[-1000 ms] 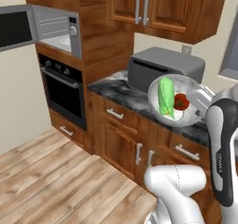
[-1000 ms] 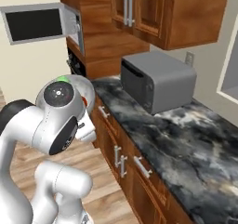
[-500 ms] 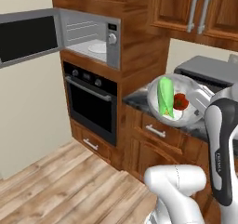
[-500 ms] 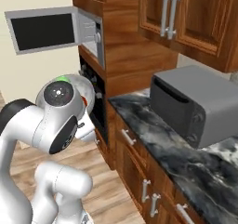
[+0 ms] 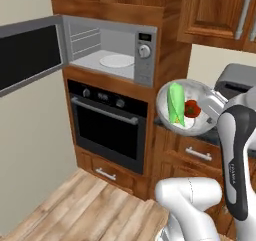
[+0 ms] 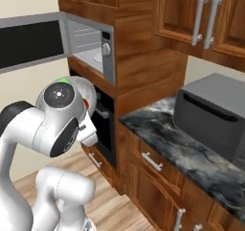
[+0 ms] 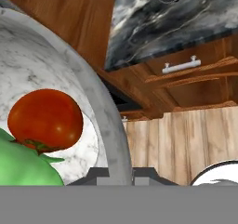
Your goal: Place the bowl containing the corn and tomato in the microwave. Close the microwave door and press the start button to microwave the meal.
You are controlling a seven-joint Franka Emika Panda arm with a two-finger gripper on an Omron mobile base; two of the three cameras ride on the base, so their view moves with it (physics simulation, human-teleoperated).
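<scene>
Bowl: the bowl (image 5: 187,108) hangs in the air, off the tabletop, to the right of the microwave and lower than its cavity, level with the oven's top edge; its rim (image 7: 104,111) is pinched at the claw.
Corn: the corn (image 5: 175,104) lies in the bowl, on the side nearer the microwave.
Tomato: the tomato (image 5: 192,108) sits in the bowl touching the corn, on the side away from the microwave.
Claw: the claw (image 7: 121,174) grips the bowl's rim, its fingers closed tight on the wall.
Microwave: the microwave (image 5: 122,55) is built into the wood cabinets, its white turntable (image 5: 116,61) bare.
Microwave door: the microwave door (image 5: 30,55) stands swung wide to the microwave's left.
Oven: the oven (image 5: 107,125) sits directly below the microwave.
Tabletop: the dark marble tabletop (image 6: 191,155) runs right of the microwave and carries a grey toaster oven (image 6: 213,112).
</scene>
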